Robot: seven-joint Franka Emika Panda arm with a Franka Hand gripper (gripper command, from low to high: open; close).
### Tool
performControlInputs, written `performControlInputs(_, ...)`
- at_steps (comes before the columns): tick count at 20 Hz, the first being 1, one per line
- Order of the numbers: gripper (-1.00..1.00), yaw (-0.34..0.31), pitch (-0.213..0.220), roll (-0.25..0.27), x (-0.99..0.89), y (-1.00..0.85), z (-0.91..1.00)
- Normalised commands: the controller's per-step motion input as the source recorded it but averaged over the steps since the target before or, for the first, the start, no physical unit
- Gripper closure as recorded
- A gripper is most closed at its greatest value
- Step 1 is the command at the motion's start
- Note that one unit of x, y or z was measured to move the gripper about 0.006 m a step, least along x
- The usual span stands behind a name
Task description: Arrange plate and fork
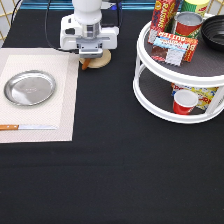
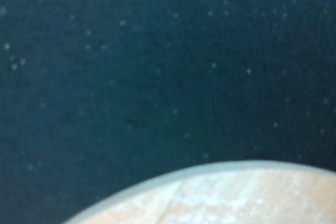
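My gripper (image 1: 89, 56) sits low over the fork (image 1: 85, 64) on the coaster (image 1: 102, 59); finger state unclear, so I risk a missed grasp.

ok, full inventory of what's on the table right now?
plate: 1, silver, on the placemat, exterior view's left
placemat: 1, beige, left edge
knife: 1, wooden handle, below the plate
wooden coaster: 1, tan, under the gripper
fork: orange-brown bit showing at the coaster, mostly hidden
two-tier rack: 1, white, right
red cup: 1, lower tier
cans and boxes: several, top tier
gripper: white, low over the coaster
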Motion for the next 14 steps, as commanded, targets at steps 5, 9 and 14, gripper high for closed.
performControlInputs(5, 1.00, 0.024, -0.017, -0.100, 0.00, 0.06, 0.37)
performControlInputs(9, 1.00, 0.018, 0.000, 0.087, -0.01, -0.50, 0.60)
performControlInputs(14, 1.00, 0.000, 0.000, 0.240, 0.01, -0.77, 0.54)
